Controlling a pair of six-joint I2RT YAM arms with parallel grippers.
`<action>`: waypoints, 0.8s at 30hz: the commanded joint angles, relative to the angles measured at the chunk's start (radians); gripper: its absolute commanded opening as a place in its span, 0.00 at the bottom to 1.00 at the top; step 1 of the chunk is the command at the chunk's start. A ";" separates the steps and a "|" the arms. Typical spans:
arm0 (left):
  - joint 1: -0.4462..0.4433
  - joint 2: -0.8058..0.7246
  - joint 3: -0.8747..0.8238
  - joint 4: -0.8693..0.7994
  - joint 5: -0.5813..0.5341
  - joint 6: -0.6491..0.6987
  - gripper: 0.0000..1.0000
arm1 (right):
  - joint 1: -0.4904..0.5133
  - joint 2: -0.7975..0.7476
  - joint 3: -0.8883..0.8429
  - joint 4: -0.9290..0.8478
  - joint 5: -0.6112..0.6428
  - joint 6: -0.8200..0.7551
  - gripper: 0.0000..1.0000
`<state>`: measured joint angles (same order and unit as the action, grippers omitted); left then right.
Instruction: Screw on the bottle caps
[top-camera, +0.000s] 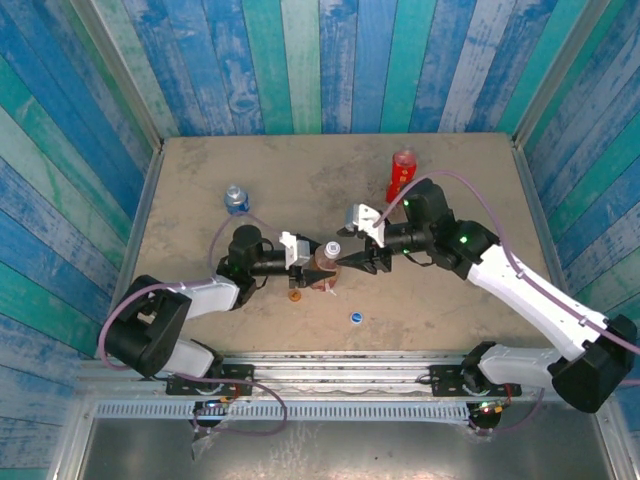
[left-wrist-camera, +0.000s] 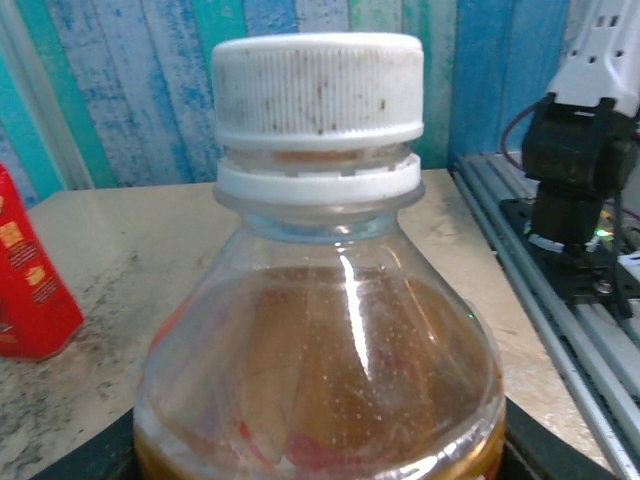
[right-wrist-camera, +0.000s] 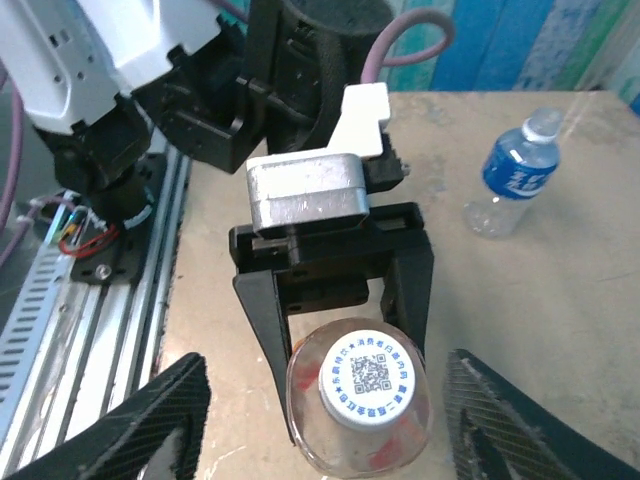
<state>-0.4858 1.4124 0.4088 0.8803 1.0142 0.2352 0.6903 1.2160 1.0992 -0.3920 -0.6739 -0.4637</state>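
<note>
Right wrist camera looks down on the tea bottle, upright, with the white cap sitting on its neck. The left gripper is clenched around the bottle's body, one black finger on each side. The right gripper is released: its fingers stand wide on either side of the cap, touching neither it nor the bottle. Seen from overhead, the orange cap lies on the table just beside the left gripper's fingers, on the side toward the arm bases, and the blue cap lies near the right gripper's tips on that same side. The red bottle stands beyond the right gripper — the clear bottle beyond the left.
</note>
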 joint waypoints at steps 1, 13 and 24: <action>-0.002 -0.036 0.024 -0.012 0.062 0.004 0.48 | -0.003 0.040 0.043 -0.057 -0.071 -0.074 0.58; -0.021 -0.029 0.026 0.020 0.039 -0.023 0.48 | -0.005 0.133 0.087 -0.121 -0.096 -0.107 0.23; -0.042 0.005 0.055 0.132 -0.592 -0.099 0.43 | 0.026 0.122 -0.005 0.210 0.393 0.486 0.07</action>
<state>-0.5228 1.4136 0.4171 0.9459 0.7254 0.1558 0.6880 1.3464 1.1366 -0.2943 -0.5087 -0.2691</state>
